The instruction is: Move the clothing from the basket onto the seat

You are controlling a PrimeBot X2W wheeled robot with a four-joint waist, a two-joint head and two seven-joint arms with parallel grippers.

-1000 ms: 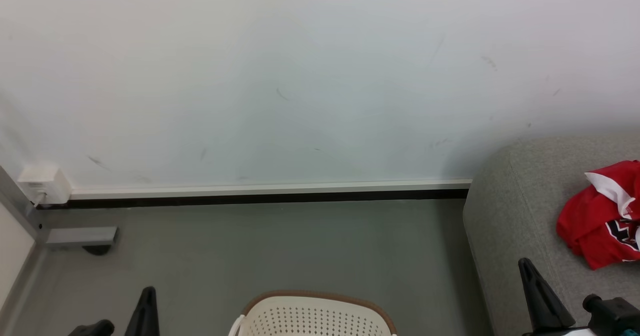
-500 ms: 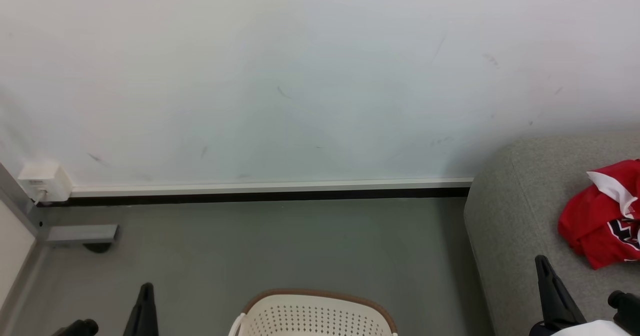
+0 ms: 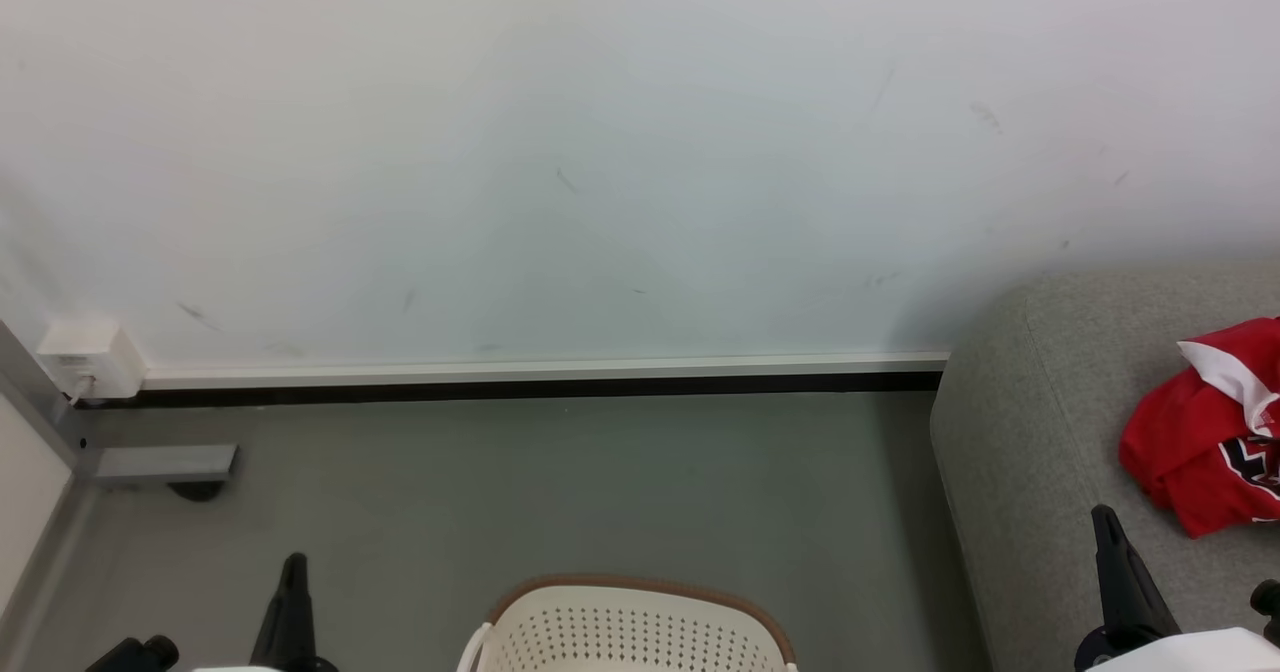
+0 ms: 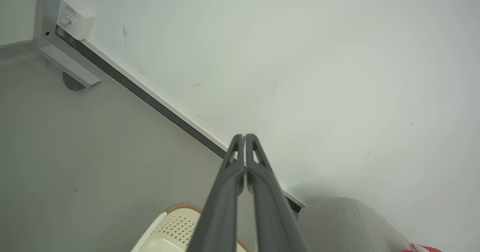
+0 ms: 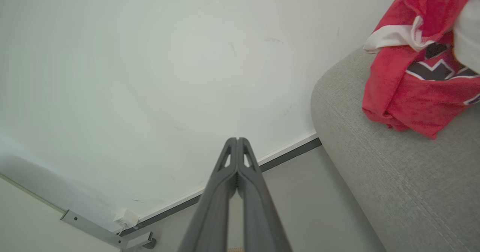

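Observation:
The clothing (image 3: 1205,432), a red jersey with white trim and black-and-white lettering, lies crumpled on the light-grey seat (image 3: 1030,422) at the right; the right wrist view shows the clothing (image 5: 416,72) on the seat (image 5: 382,169) too. The white perforated basket (image 3: 630,627) with a brown rim stands on the floor at the bottom centre; only its far end shows. My left gripper (image 3: 292,564) is shut and empty, left of the basket. My right gripper (image 3: 1103,517) is shut and empty over the seat's front, left of the clothing. Each wrist view shows its own gripper (image 4: 244,136) with fingers pressed together.
A white wall with a dark skirting strip (image 3: 540,387) runs behind the grey floor (image 3: 560,492). A white socket box (image 3: 85,357) and a grey metal frame foot (image 3: 160,464) sit at the far left.
My right gripper has edged slightly to the right, toward the clothing. The left gripper barely shifted. The camera tilted slightly.

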